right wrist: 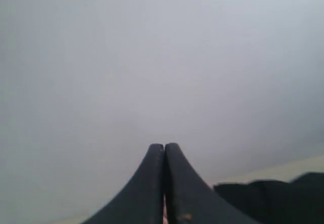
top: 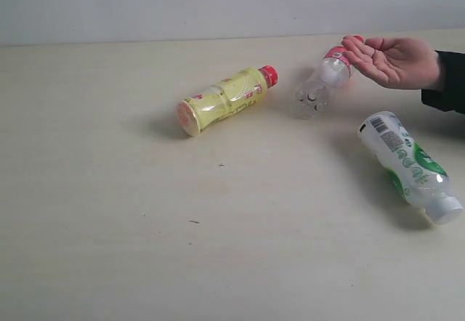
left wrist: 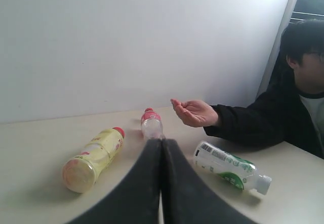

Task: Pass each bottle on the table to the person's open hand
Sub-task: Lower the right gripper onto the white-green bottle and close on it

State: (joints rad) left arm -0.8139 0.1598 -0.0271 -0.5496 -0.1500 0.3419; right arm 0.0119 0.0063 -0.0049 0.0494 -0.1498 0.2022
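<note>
Three bottles lie on their sides on the table (top: 109, 226). The yellow bottle (top: 225, 99) (left wrist: 93, 158) with a red cap is left of centre. A clear bottle (top: 323, 83) (left wrist: 151, 124) with a red cap lies just below the person's open hand (top: 392, 61) (left wrist: 195, 112). A green-and-white labelled bottle (top: 408, 165) (left wrist: 228, 165) rests at the right. My left gripper (left wrist: 162, 142) is shut and empty, back from the bottles and pointing at the clear one. My right gripper (right wrist: 164, 147) is shut, facing a blank wall. Neither gripper shows in the exterior view.
A person in a black top (left wrist: 298, 97) sits at the table's far right, forearm resting on the table. A plain white wall (left wrist: 126, 41) runs behind the table. A dark shape (right wrist: 273, 201) sits low in the right wrist view.
</note>
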